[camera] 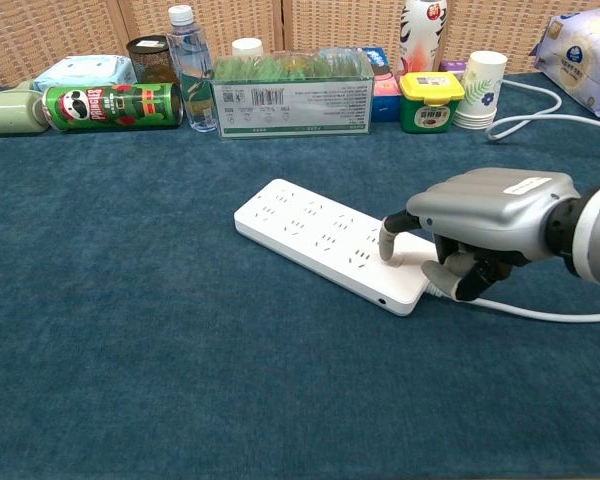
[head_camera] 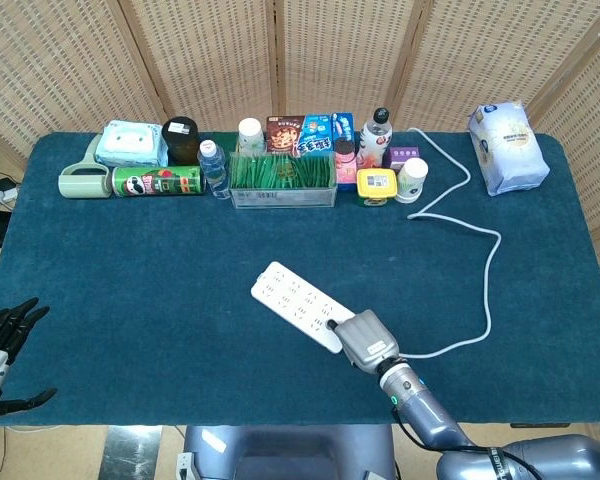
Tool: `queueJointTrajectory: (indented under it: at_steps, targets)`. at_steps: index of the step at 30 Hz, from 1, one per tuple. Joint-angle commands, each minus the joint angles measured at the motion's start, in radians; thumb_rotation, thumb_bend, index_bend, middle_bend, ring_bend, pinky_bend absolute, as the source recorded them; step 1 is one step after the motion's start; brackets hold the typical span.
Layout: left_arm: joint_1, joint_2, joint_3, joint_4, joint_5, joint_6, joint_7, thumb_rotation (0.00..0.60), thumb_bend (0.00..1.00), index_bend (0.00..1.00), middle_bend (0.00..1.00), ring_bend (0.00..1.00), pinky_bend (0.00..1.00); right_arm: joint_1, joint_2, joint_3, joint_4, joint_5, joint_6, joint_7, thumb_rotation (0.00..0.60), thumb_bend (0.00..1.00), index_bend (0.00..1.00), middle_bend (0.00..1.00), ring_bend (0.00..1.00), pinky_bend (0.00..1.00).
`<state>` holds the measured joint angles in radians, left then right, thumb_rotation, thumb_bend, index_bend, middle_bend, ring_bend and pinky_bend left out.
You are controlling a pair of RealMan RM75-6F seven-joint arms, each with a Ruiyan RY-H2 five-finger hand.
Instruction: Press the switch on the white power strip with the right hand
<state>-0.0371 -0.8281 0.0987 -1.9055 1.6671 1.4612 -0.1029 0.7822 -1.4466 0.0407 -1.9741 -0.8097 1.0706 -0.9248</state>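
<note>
The white power strip [head_camera: 290, 298] [camera: 310, 230] lies diagonally on the blue cloth, with its cable [head_camera: 491, 270] [camera: 540, 312] running off to the right. My right hand [head_camera: 366, 340] [camera: 492, 212] hovers over the strip's near right end. One finger points down and its fingertip [camera: 388, 246] presses on the strip where the switch is, hiding the switch itself. The other fingers are curled under the palm and hold nothing. Above the table's near left corner, my left hand [head_camera: 2, 335] hovers with its fingers apart and nothing in it.
Along the back stand a green Pringles can [head_camera: 158, 181] [camera: 110, 105], a water bottle [head_camera: 214, 168] [camera: 188, 70], a clear box of green items [head_camera: 282, 178] [camera: 292, 95], a yellow-lidded jar [head_camera: 376, 185] [camera: 432, 102] and paper cups [head_camera: 412, 180] [camera: 480, 90]. A white bag [head_camera: 507, 146] lies back right.
</note>
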Motion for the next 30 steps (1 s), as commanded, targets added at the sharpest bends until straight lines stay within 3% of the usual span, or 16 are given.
queueJointTrajectory:
  at_steps: [1,30]
  targets:
    - [0.000,0.000,-0.001,0.000,-0.001,0.000,0.001,0.600,0.11,0.00,0.00,0.00,0.02,0.003,0.004,-0.004,-0.001,-0.001,0.003,0.004,0.600,0.70,0.27,0.99,1.00,1.00]
    - [-0.003,0.001,-0.001,-0.003,-0.007,-0.006,0.003,0.600,0.11,0.00,0.00,0.00,0.02,0.038,-0.006,-0.040,0.038,0.032,0.011,0.041,0.600,0.70,0.29,0.99,1.00,1.00]
